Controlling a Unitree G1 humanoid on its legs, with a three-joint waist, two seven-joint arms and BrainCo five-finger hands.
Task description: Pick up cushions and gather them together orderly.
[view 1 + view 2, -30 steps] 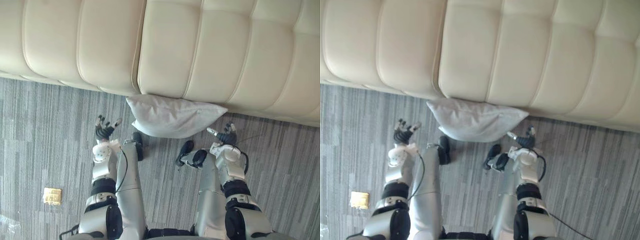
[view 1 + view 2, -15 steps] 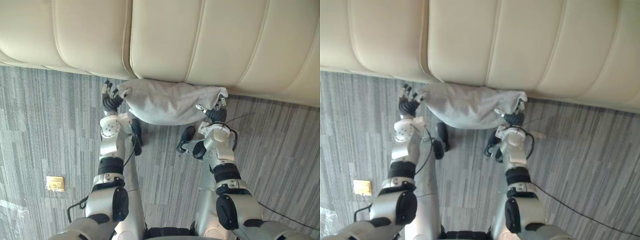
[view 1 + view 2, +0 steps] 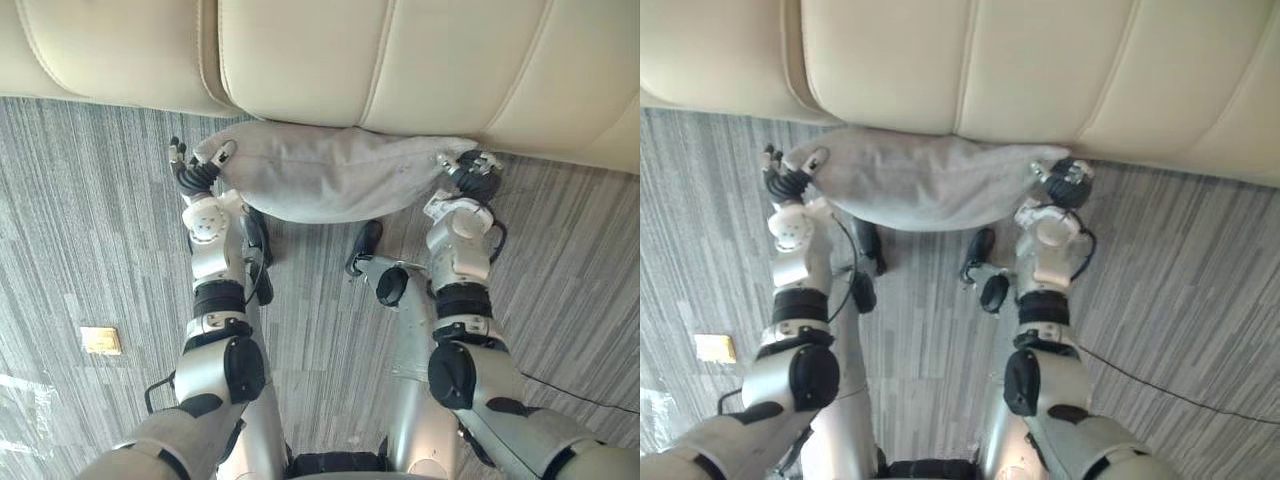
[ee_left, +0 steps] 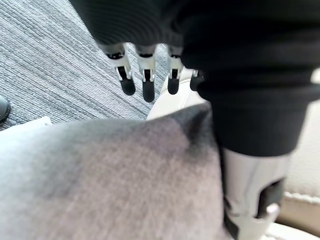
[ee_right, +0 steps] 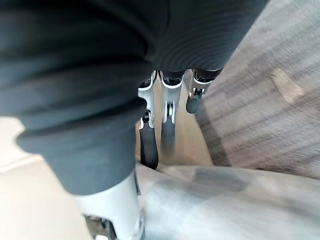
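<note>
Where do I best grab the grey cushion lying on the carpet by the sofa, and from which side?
Take the soft grey fabric cushion by its two short ends, one hand from each side. It lies lengthwise along the base of the cream leather sofa, so the ends are probably easiest to reach. The left hand and right hand sit there, fingers straight.

sofa (image 3: 400,60) cut by top edge, cushion (image 3: 330,180) far edge hidden (under sofa)

Silver-grey arms (image 3: 212,275), dark-tipped fingers (image 4: 127,84), ribbed black covers (image 4: 240,75)
</note>
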